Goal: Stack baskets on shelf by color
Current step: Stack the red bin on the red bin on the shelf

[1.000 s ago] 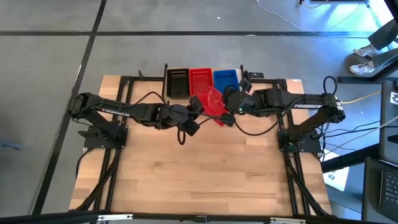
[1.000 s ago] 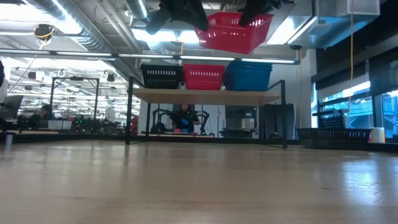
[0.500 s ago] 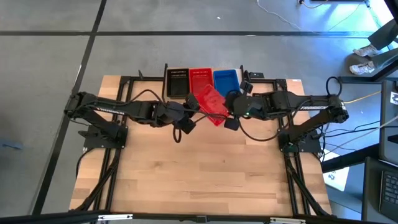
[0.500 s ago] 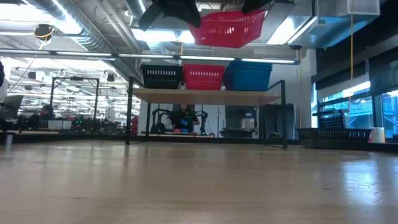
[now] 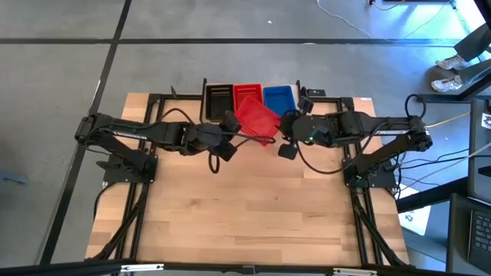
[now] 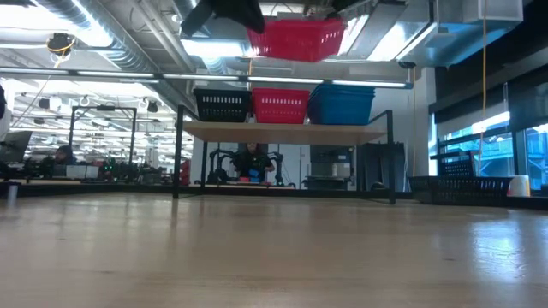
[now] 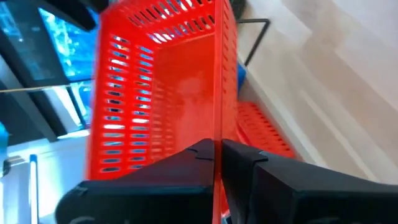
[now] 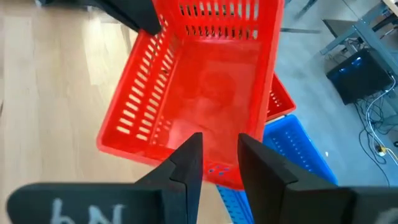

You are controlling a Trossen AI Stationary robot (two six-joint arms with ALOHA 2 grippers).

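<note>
The left (image 7: 217, 149) gripper is clamped on a red basket (image 5: 257, 119) held above the shelf (image 6: 287, 131), where black, red and blue baskets are already placed; stacking not yet done.

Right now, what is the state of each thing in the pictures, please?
Held red basket: in the air above the shelf, gripped by the left arm.
Left gripper: shut on its wall.
Right gripper: part open at its rim.
Shelf: carries three baskets side by side: black basket, red basket, blue basket.

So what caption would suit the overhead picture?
The left claw carries a red basket toward the shelf beside its red twin.
</note>
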